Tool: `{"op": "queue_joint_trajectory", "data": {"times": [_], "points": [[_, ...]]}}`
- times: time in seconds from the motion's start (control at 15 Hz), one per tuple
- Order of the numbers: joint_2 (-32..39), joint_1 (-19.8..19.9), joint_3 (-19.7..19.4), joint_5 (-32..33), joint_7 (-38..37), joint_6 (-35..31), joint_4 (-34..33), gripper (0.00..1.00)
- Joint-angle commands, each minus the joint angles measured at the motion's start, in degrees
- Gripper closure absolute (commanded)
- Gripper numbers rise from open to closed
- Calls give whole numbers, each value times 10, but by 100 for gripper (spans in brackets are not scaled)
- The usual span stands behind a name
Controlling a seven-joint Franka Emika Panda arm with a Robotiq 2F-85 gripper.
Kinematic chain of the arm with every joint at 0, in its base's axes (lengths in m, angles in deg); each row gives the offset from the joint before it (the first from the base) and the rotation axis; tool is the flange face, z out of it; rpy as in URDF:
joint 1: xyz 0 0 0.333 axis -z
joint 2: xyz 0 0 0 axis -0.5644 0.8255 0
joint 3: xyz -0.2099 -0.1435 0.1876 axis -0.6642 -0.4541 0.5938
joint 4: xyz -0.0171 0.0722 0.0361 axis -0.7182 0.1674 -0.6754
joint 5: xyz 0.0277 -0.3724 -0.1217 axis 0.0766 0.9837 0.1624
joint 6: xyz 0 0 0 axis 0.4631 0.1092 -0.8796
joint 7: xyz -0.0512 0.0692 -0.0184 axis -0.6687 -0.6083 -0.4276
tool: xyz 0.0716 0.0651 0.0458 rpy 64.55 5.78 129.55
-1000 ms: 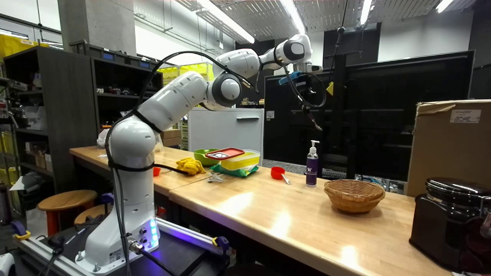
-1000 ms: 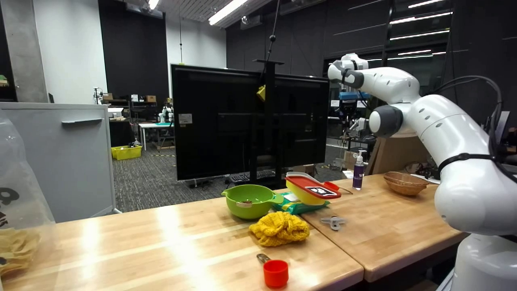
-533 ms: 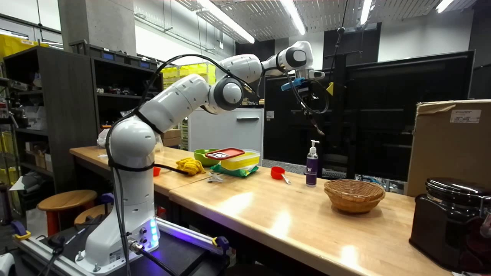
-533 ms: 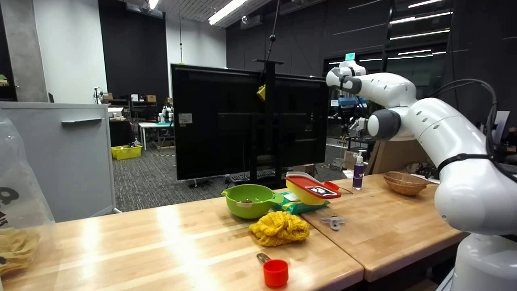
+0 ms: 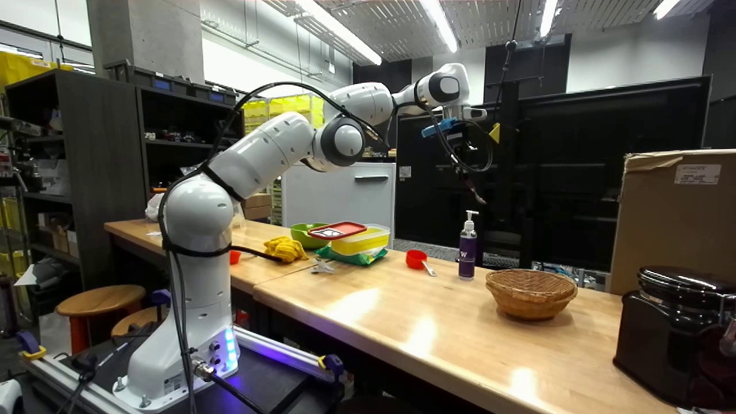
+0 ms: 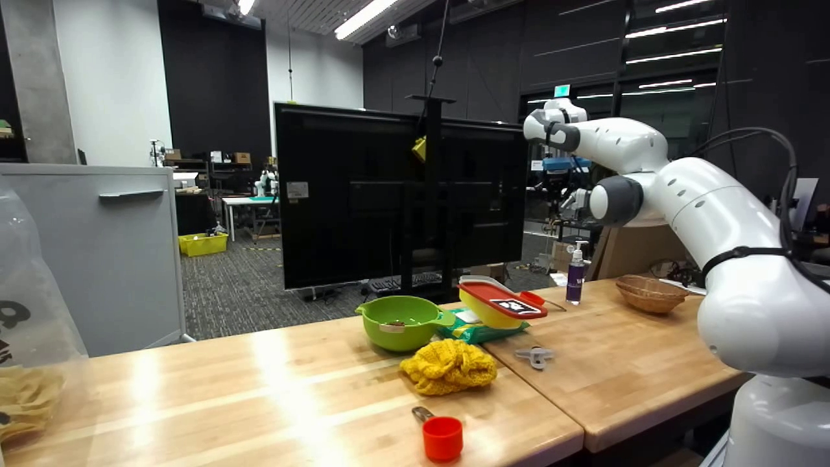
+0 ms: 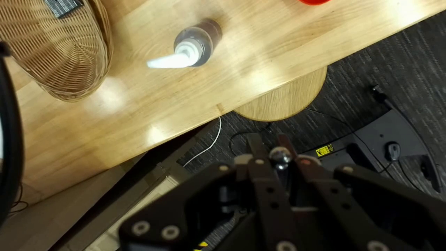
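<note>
My gripper (image 7: 271,143) hangs high above the table level, its two dark fingers close together. Between them is a small shiny silver object (image 7: 281,157) with a rounded end, spoon-like, mostly hidden by the fingers. In an exterior view the gripper (image 5: 467,175) points down, and a thin pale tip shows below it. The purple pump bottle (image 5: 467,253) with a white pump is the nearest thing under it in that view. It also shows in the wrist view (image 7: 198,40), left of the gripper. A wicker basket (image 5: 532,296) stands near the bottle and in the wrist view (image 7: 66,52).
On the table are red measuring cups (image 5: 416,259) (image 6: 443,438), a red-lidded yellow container (image 6: 496,308) on a green packet (image 6: 476,333), a green bowl (image 6: 399,324), yellow cloth (image 6: 449,368) and grey clip (image 6: 535,357). A black canister (image 5: 678,345) and cardboard box (image 5: 673,224) stand at one end.
From one second to half a second ago, the arm and gripper moved down a little. Since then they have stayed almost still. The things on the table have not moved.
</note>
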Motion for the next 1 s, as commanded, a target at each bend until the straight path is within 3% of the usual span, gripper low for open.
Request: {"op": "queue_joint_trajectory", "data": {"times": [0.0, 0.8, 0.87, 0.93], "points": [[1, 0, 1, 1, 0, 2, -3, 88], [1, 0, 1, 1, 0, 2, -3, 88], [3, 2, 4, -4, -3, -9, -7, 97], [6, 6, 7, -10, -9, -21, -12, 97]]}}
